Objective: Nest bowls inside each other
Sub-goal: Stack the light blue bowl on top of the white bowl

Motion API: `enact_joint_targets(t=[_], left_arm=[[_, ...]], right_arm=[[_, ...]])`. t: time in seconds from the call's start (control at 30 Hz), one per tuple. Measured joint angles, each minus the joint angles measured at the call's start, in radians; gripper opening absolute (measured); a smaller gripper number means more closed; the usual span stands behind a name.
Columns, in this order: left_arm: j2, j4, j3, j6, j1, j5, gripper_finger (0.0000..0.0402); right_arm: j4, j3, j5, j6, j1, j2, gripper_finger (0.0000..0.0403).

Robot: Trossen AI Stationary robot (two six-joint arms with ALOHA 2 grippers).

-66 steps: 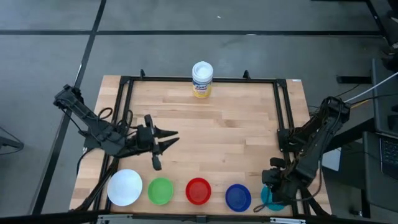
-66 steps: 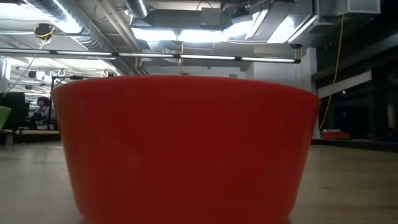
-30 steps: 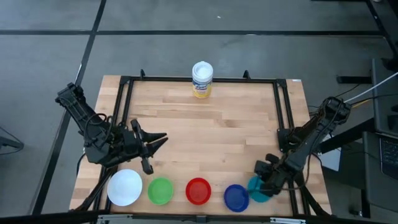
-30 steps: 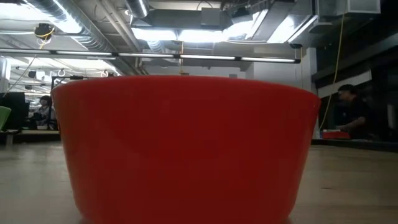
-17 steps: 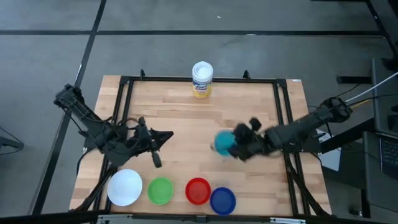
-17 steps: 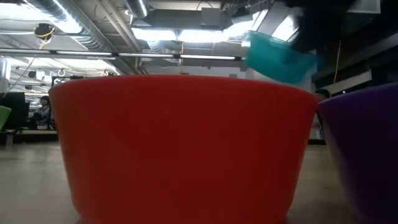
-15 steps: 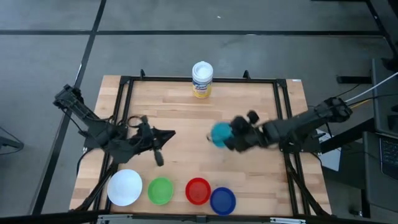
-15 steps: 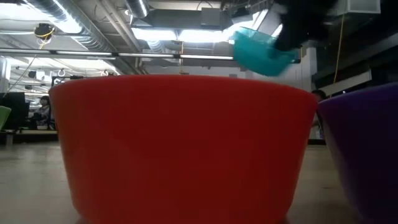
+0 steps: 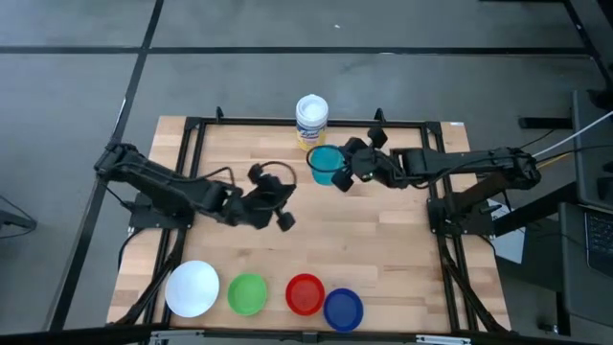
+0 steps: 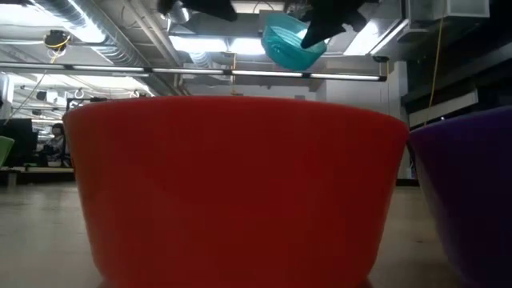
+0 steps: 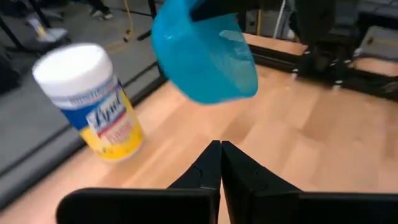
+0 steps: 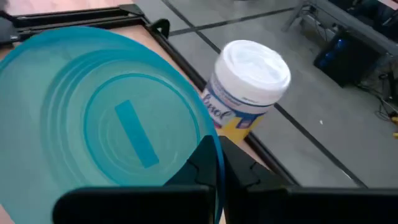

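Four bowls stand on their bases in a row along the table's near edge: white [image 9: 192, 287], green [image 9: 247, 293], red [image 9: 306, 294] and dark blue [image 9: 343, 309]. The red bowl [image 10: 240, 192] fills the low view, the dark blue bowl [image 10: 472, 192] beside it. The teal bowl [image 9: 325, 164] hangs in the air near the far edge, with my right gripper [image 9: 341, 176] shut on it. My left gripper [image 9: 285, 194] hovers over the table's middle, shut and empty [image 11: 220, 149], pointing toward the teal bowl [image 11: 205, 53]. My right gripper pinches the teal bowl's wall at the rim [image 12: 214, 144], one finger inside the bowl and one outside. The fingers come from the table's right side, slanting down. The bowl [image 10: 292, 40] is lifted clear of the table and tilted.
A white canister with a yellow label [image 9: 312, 122] stands at the far edge, just beyond the teal bowl. Black frame rails [image 9: 436, 182] run along the table's sides. The wood between the bowl row and the arms is bare. A person [image 10: 56, 140] sits far off in the room.
My right gripper has lifted the teal bowl from the near right corner and carried it up, left and toward the far edge, beside the canister. The dark blue bowl has slid left, closer to the red one. My left gripper has shut and moved toward the table's middle.
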Motion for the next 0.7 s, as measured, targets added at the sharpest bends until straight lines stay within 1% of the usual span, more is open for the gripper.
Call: enact_joint_targets(t=[0.1,0.2,0.33,0.5,0.63,0.7], left_arm=[[0.035,0.005,0.057,0.068,0.052,0.037,0.0024],[0.054,0.012,0.102,0.099,0.103,0.076,0.0053],[0.055,0.026,0.133,0.111,0.151,0.109,0.0095],[0.055,-0.014,0.134,0.058,0.187,0.145,0.0130],[0.055,-0.076,0.134,-0.015,0.202,0.179,0.0138],[0.055,-0.082,0.134,-0.026,0.208,0.181,0.0138]], right_arm=[[0.027,0.000,-0.013,-0.029,-0.024,0.006,0.0002],[0.042,0.000,-0.047,-0.067,-0.037,0.024,0.0002],[0.070,0.000,-0.063,-0.120,-0.038,0.064,0.0002],[0.091,0.000,-0.072,-0.128,-0.038,0.081,0.0002],[0.111,0.002,-0.071,-0.168,-0.038,0.081,0.0002],[0.113,0.011,-0.070,-0.185,-0.038,0.081,0.0002]])
